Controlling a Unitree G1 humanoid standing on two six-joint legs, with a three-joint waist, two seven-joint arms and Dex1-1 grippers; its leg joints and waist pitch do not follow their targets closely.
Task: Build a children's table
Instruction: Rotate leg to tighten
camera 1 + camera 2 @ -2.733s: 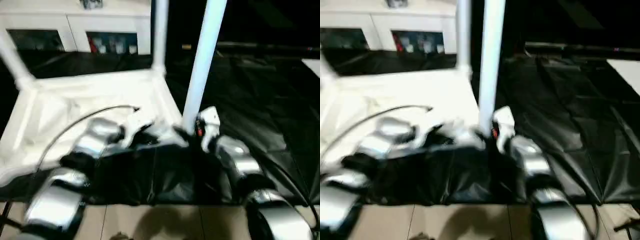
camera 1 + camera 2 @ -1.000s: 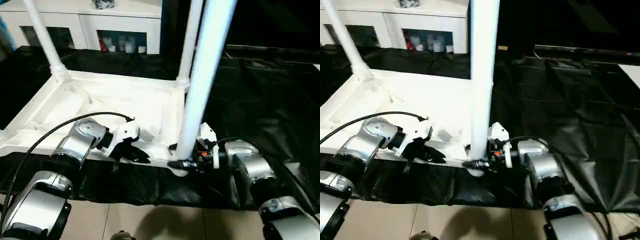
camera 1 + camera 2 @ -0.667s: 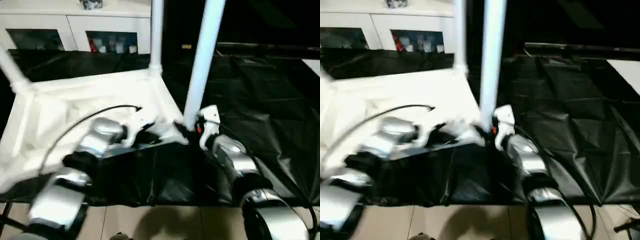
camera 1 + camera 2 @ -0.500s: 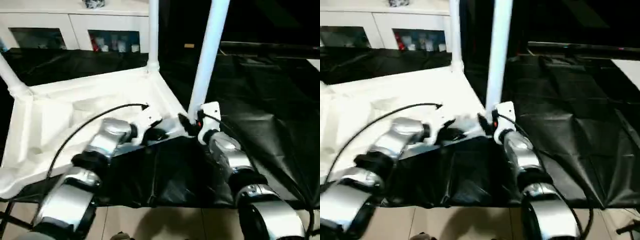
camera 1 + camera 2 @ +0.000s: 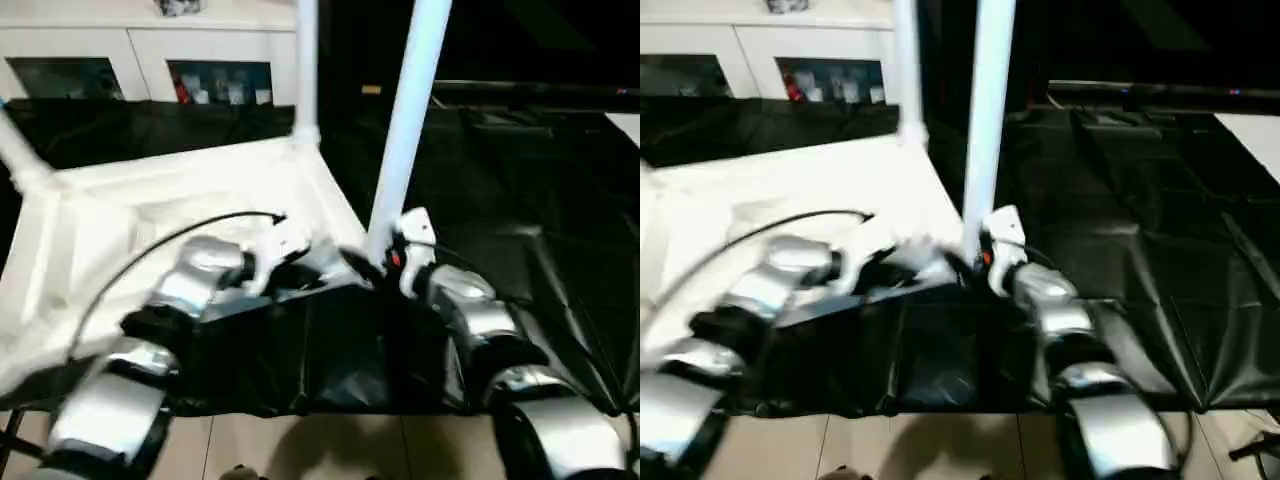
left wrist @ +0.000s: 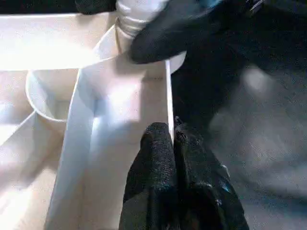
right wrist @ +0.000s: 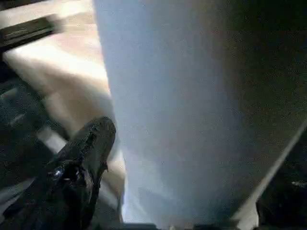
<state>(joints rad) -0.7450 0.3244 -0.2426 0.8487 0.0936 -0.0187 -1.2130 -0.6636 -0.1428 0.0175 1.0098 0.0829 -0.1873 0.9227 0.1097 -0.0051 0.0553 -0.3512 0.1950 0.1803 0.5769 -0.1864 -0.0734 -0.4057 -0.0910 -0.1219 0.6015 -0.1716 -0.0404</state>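
Three legs (image 5: 408, 125) stand upright from the upturned tabletop (image 5: 150, 215); left tool (image 6: 168, 143) pinches its rim; right tool (image 5: 372, 262) grips the nearest leg

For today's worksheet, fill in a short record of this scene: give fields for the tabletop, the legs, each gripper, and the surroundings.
tabletop: white tabletop lying underside up on black sheeting
legs: near-corner leg upright; two more stand at far corners
left gripper: left gripper shut on the tabletop's rim
right gripper: right gripper at the near leg's base
surroundings: white cabinet behind
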